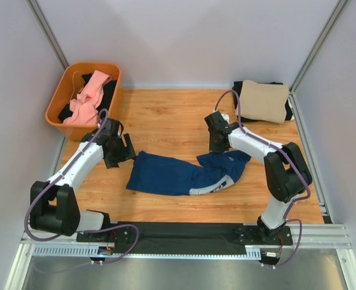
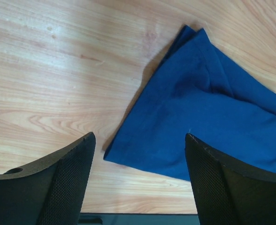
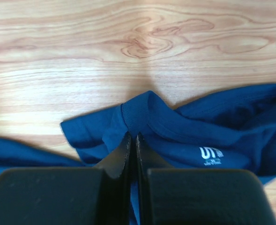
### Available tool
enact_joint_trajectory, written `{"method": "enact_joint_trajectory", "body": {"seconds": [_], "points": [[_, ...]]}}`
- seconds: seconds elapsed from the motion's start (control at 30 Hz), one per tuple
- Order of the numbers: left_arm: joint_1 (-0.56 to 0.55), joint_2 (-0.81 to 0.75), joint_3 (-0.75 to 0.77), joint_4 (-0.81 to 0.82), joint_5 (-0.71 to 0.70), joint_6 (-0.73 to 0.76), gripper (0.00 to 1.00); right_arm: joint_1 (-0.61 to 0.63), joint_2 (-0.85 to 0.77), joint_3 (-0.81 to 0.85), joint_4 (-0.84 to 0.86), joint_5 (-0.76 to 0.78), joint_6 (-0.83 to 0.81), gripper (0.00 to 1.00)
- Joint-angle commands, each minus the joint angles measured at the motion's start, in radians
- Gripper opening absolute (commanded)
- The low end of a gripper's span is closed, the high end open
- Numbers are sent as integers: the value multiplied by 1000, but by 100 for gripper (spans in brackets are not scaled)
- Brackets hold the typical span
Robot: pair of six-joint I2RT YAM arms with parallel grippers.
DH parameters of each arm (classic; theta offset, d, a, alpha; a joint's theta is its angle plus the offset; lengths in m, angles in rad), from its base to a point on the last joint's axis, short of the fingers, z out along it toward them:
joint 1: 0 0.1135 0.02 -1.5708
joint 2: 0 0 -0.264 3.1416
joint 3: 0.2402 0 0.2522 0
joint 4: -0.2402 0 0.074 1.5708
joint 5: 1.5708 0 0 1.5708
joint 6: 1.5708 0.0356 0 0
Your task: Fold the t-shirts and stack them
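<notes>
The navy blue t-shirt [image 1: 184, 174] lies crumpled across the middle of the wooden table [image 1: 171, 115], part of its pale print showing at the lower right. My right gripper [image 1: 217, 145] is shut on the shirt's collar rib [image 3: 138, 115], with the neck label [image 3: 210, 154] just right of the jaws. My left gripper [image 1: 118, 154] is open above the shirt's left end, a corner of the cloth [image 2: 175, 131] lying between and beyond its fingers [image 2: 63, 183]. A folded tan t-shirt [image 1: 263, 99] lies on a black one [image 1: 241, 90] at the back right. A pink t-shirt [image 1: 87, 99] and black cloth fill the basket.
The orange plastic basket [image 1: 57, 99] stands at the back left corner. A black mat [image 1: 184, 232] runs along the near edge between the arm bases. Grey walls and metal posts close in the table on three sides.
</notes>
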Motion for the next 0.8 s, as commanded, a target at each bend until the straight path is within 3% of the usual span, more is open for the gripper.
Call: {"method": "enact_joint_trajectory", "body": {"seconds": [0.0, 0.43, 0.57, 0.67, 0.7, 0.77], "points": [[-4, 65, 71, 62, -71, -29, 83, -1, -106, 50, -21, 25, -29, 0], [-79, 425, 219, 164, -49, -81, 79, -2, -347, -8, -82, 59, -65, 0], [-113, 450, 205, 188, -43, -111, 73, -18, -371, -28, -82, 74, -66, 0], [-139, 461, 191, 211, -45, -125, 58, -41, -379, -42, -81, 70, -65, 0], [-146, 462, 193, 214, -46, -128, 46, -48, -383, -47, -81, 68, -65, 0], [-151, 462, 196, 221, -46, -127, 30, -71, -393, -53, -79, 62, -63, 0]]}}
